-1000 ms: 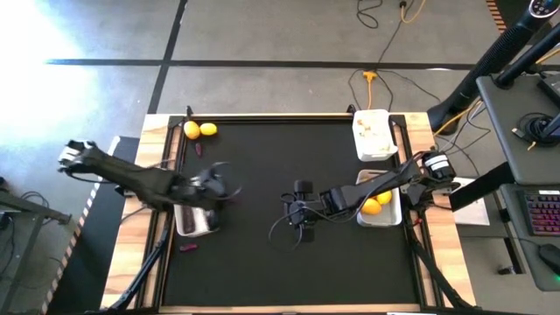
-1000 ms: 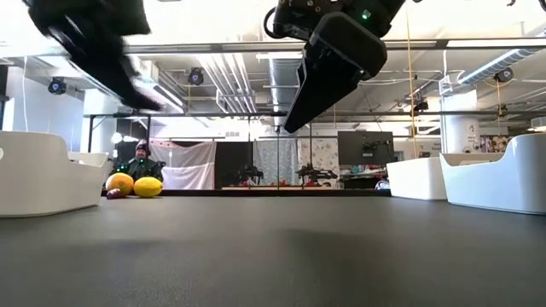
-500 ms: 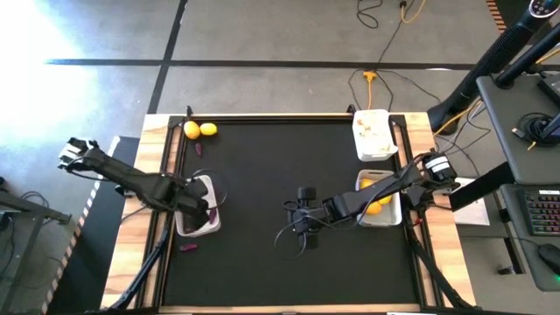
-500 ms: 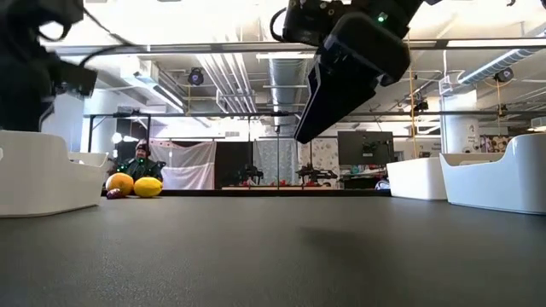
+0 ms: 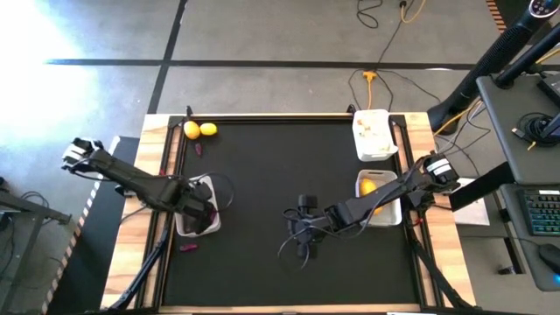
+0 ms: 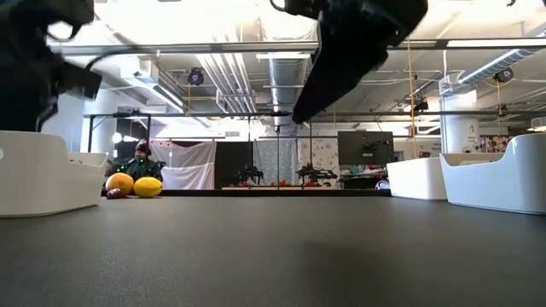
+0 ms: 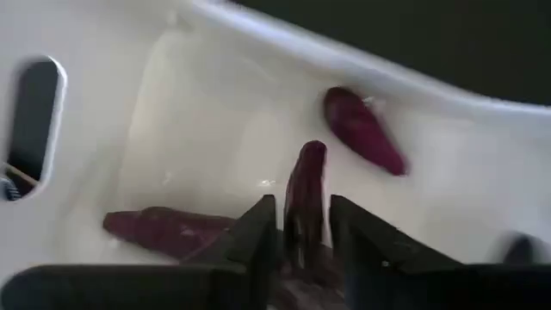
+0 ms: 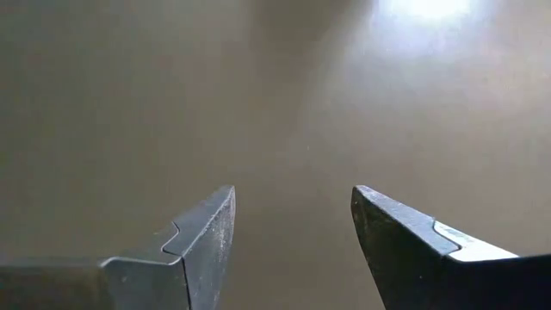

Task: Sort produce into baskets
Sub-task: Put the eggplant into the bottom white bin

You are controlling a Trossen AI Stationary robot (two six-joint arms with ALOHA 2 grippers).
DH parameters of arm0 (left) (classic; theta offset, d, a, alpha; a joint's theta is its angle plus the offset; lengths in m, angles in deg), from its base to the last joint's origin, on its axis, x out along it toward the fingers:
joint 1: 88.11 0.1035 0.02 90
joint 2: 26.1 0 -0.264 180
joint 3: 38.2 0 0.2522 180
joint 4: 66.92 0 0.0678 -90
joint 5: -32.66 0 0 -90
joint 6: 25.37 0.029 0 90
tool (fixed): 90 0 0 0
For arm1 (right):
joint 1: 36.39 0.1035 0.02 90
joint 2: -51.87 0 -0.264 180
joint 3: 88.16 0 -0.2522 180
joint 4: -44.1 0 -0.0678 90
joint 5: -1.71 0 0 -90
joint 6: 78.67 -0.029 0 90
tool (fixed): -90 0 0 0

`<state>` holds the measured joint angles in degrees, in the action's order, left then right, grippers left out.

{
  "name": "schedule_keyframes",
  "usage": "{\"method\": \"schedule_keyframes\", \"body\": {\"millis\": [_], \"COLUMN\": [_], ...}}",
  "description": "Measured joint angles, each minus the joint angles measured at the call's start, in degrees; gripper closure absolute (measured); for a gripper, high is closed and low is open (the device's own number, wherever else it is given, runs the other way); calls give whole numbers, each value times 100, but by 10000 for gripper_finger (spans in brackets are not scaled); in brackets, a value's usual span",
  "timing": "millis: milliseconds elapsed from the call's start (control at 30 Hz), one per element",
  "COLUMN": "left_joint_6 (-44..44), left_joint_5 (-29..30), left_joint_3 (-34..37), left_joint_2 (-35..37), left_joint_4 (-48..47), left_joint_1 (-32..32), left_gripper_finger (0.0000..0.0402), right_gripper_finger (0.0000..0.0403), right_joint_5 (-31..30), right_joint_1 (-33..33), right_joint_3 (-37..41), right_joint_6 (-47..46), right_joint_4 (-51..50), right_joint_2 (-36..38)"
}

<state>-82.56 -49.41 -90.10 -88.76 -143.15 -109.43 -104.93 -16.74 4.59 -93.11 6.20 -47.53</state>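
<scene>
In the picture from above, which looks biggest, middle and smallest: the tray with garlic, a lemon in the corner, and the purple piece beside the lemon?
1. Garlic tray, biggest.
2. Lemon; its neighbour looks rounder and more orange.
3. Purple piece, smallest.

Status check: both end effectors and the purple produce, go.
Left end effector over left basket, purple piece between its fingers. Right end effector open, empty, mid-table. Nothing in the way.

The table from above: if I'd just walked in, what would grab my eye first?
Probably the left gripper down inside the white basket at the table's left edge, a dark purple piece between its fingers, two more purple pieces lying in the basket. Next, an orange fruit and a yellow lemon at the far left corner, then the right gripper, open and empty, mid-table.
</scene>
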Motion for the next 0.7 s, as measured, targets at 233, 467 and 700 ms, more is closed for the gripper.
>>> {"method": "schedule_keyframes", "body": {"millis": [233, 467, 700], "left_joint_6": [-58, -1838, -4742], "left_joint_5": [-182, -524, -257], "left_joint_3": [-1084, -1928, -1736], "left_joint_2": [154, 4, -668], "left_joint_4": [-686, -835, -845], "left_joint_1": [-124, -2155, -4544], "left_gripper_finger": [200, 146, 123], "right_gripper_finger": [177, 177, 177], "right_joint_5": [-62, -149, -204], "right_joint_1": [39, 225, 274], "right_joint_3": [-208, -278, -278], "right_joint_6": [2, -12, -13], "right_joint_4": [-2, 0, 0], "right_joint_2": [0, 0, 0]}}
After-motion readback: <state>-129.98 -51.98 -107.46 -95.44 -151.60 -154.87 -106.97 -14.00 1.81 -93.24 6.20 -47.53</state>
